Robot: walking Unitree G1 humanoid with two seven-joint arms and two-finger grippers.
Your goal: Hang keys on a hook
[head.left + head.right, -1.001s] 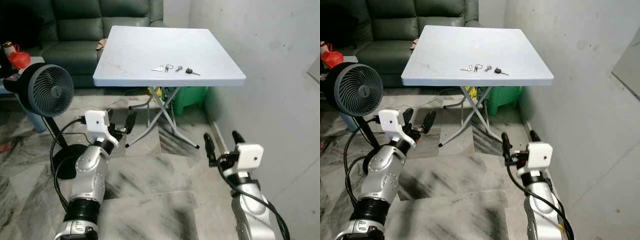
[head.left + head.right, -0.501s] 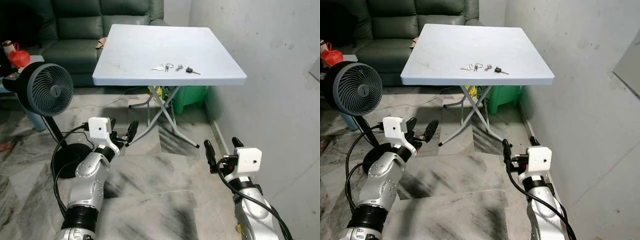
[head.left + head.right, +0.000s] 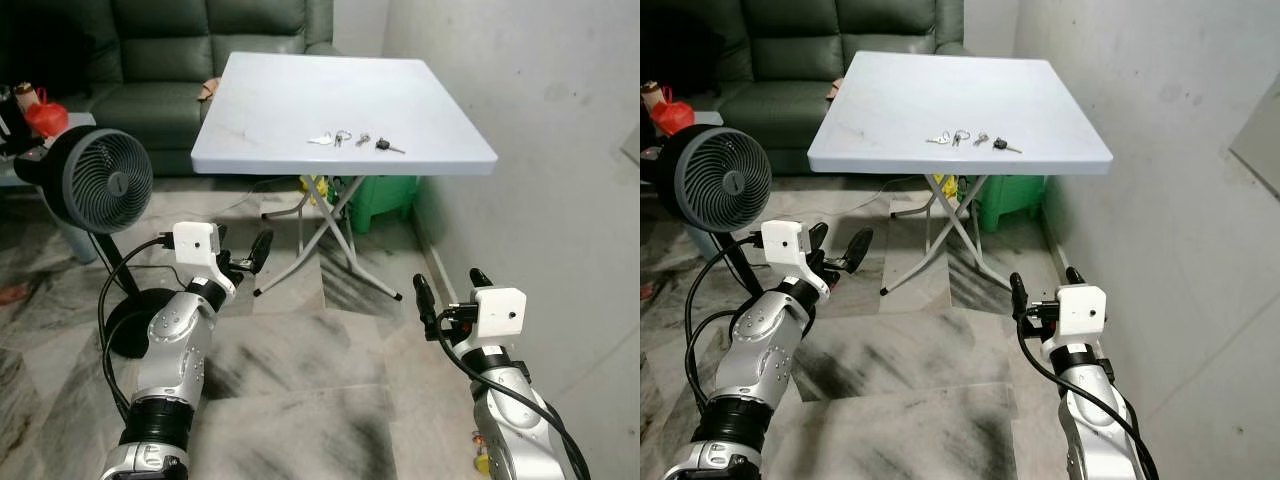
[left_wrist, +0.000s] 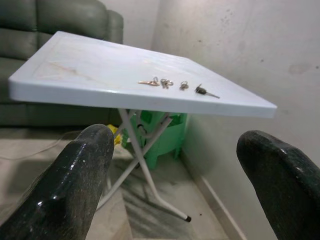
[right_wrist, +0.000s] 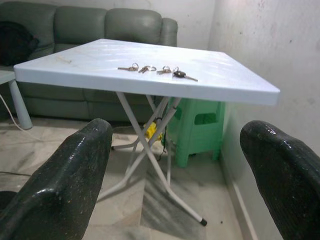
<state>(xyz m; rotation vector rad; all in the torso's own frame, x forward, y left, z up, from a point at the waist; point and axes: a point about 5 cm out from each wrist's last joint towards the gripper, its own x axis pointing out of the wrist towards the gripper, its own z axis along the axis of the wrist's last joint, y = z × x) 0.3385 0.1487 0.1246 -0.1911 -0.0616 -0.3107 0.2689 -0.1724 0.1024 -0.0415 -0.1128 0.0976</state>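
Far left: fan (image 3: pixel 105 181) on floor, sofa (image 3: pixel 150 60) beyond. My left gripper (image 3: pixel 243 254) raised near left, fingers spread wide, nothing held, pointed at table, ready for approach. Table (image 3: pixel 900 120) ahead, far centre. Keys (image 3: pixel 971 139) lie in loose row on top toward near edge, well apart from both grippers. Green stool (image 3: pixel 378 195) underneath. My right gripper (image 3: pixel 1042 293) near right beside wall, fingers wide, empty. No hook spotted; I judge pickup comes first.
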